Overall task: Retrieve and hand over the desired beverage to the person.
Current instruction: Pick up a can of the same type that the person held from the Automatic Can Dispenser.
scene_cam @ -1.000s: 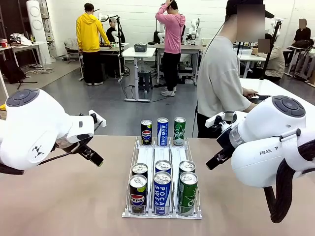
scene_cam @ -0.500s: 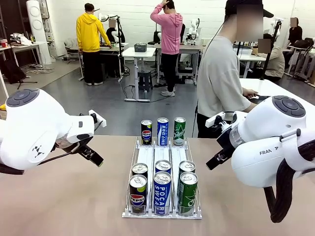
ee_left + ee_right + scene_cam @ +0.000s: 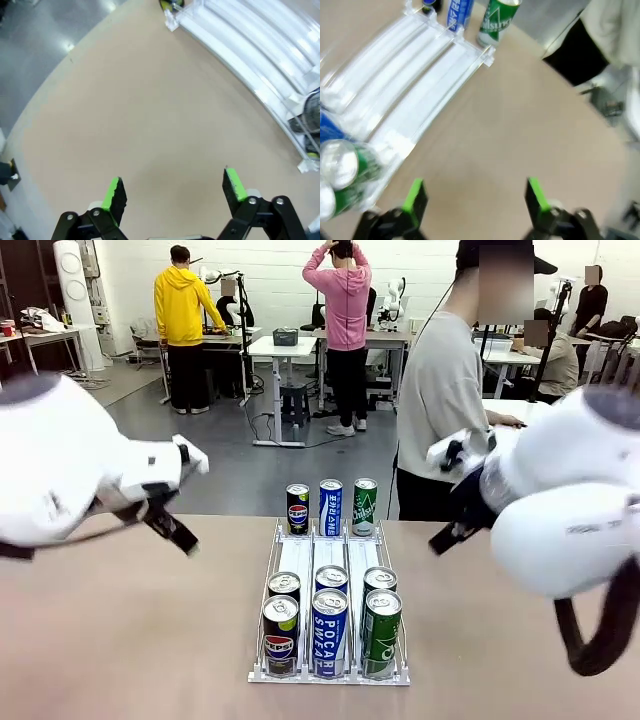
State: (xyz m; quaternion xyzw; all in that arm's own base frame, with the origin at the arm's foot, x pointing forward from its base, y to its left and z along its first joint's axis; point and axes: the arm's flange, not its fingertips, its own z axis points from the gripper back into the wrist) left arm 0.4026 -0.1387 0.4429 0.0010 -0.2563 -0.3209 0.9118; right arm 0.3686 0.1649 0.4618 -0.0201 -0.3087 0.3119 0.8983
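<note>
Well, in the front view a clear three-lane rack (image 3: 330, 552) sits on the tan table (image 3: 120, 640) and holds nine cans. There are three black Pepsi cans (image 3: 297, 508) in the 9 o'clock lane, three blue Pocari Sweat cans (image 3: 330, 506) in the middle lane and three green cans (image 3: 365, 505) in the 3 o'clock lane. One of each stands at the rack's 12 o'clock end, and two of each crowd its 6 o'clock end. The person (image 3: 440, 390) in the grey sweatshirt stands across the table at 1 o'clock from the rack, side-on. Two white arms flank the rack, both blurred. The left gripper (image 3: 178, 533) hangs above the table at 9 o'clock and the right gripper (image 3: 447, 537) at 3 o'clock, neither touching a can. Two more people, one in a yellow hoodie (image 3: 180, 305) and one in a pink hoodie (image 3: 347, 300), stand far back at 12 o'clock.

In the left wrist view, the left gripper's two green-padded fingers (image 3: 114, 192) stand wide apart over bare table with nothing between them. The rack runs from 1 to 3 o'clock, with a can base at 12 o'clock and parts of cans at the 3 o'clock edge.

In the right wrist view, the right gripper's two fingers (image 3: 415, 197) are spread and empty above the table. The rack slants from 9 to 12 o'clock. Three upright cans stand at 12 o'clock and two green can tops lie at 8 o'clock. The person's grey sweatshirt and black trousers show at 2 o'clock.
</note>
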